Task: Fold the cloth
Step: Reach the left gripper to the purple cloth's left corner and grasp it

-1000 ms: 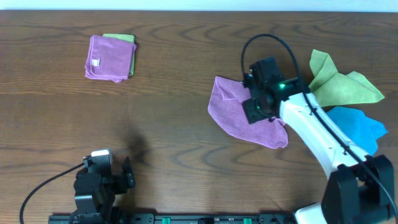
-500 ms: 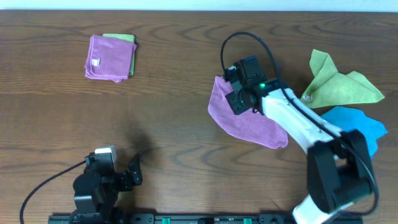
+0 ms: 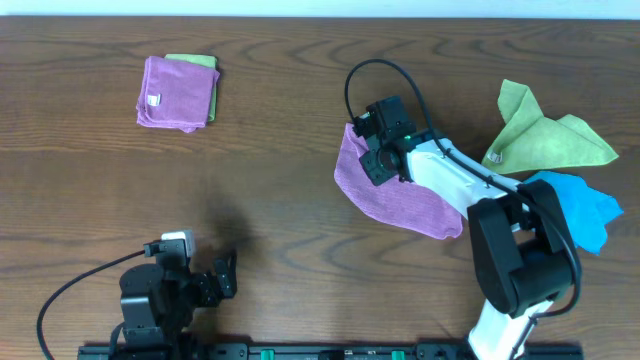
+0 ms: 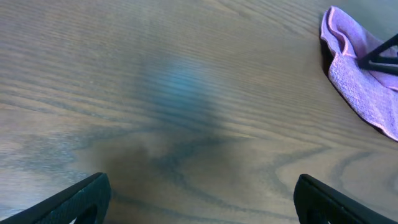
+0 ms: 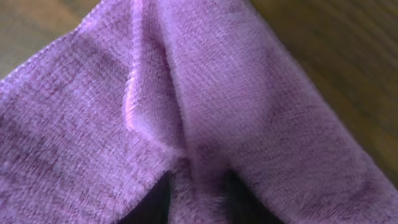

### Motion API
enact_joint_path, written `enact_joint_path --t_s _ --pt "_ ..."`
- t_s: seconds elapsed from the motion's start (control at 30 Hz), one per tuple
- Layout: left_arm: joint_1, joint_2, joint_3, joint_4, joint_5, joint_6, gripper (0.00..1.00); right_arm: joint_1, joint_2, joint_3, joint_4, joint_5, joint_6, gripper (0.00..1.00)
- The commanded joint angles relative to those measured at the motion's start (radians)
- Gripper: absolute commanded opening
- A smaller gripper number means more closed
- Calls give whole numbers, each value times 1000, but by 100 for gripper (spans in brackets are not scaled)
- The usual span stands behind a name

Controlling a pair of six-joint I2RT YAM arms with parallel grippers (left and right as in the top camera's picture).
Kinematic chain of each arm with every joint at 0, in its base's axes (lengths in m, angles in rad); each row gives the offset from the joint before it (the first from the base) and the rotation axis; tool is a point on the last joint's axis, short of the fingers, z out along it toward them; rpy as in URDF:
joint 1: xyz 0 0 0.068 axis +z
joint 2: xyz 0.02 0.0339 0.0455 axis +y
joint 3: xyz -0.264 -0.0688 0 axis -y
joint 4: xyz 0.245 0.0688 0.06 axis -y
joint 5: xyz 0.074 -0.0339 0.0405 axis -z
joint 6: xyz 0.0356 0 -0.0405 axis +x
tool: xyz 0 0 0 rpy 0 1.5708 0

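Note:
A purple cloth (image 3: 405, 205) lies unfolded and rumpled at the table's centre right. My right gripper (image 3: 378, 160) is down on its upper left part. In the right wrist view the cloth (image 5: 261, 87) fills the frame, and the two dark fingertips (image 5: 198, 196) are closing on a raised ridge of it. My left gripper (image 3: 225, 275) is open and empty, low over bare wood at the front left. Its wrist view shows both fingers wide apart (image 4: 199, 199) and the cloth's edge (image 4: 360, 87) at the far right.
A folded purple cloth on a folded green one (image 3: 178, 92) lies at the back left. A crumpled green cloth (image 3: 545, 135) and a blue cloth (image 3: 585, 205) lie at the right edge, beside the right arm.
My right gripper has moved left across the purple cloth to its upper left part. The left gripper has shifted slightly to the right.

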Motion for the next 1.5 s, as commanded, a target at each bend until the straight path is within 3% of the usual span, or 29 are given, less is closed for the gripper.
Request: enact_joint_path --t_s 0.0,0.27,0.5,0.63,0.67,0.77,0.93,1.03,1.13,1.27,1.47 --pt "-5 19 29 8 31 -4 95 11 0 16 14 61 3 3" --pt "-5 24 29 8 31 -4 95 13 -33 133 21 197 19 1" --pt "-5 24 29 9 85 -9 95 -37 -22 146 200 284 -6 1" --pt "-5 24 29 14 110 -73 95 -95 -10 146 274 346 31 25" --pt "-5 24 29 25 109 -94 95 -112 -10 146 275 347 42 38" --pt "-5 24 29 66 109 -142 95 -135 -14 147 246 347 75 52" --pt "-4 25 29 97 118 -243 95 -126 -60 149 127 335 177 54" --pt "-5 62 33 135 198 -255 95 -129 -142 149 26 171 257 59" --pt "-5 144 82 138 207 -262 96 -143 -221 149 -41 5 299 65" --pt "-6 378 241 127 195 -229 96 -176 -312 148 -156 -128 313 72" --pt "-97 778 492 90 198 -220 96 -234 -379 128 -316 -259 313 71"
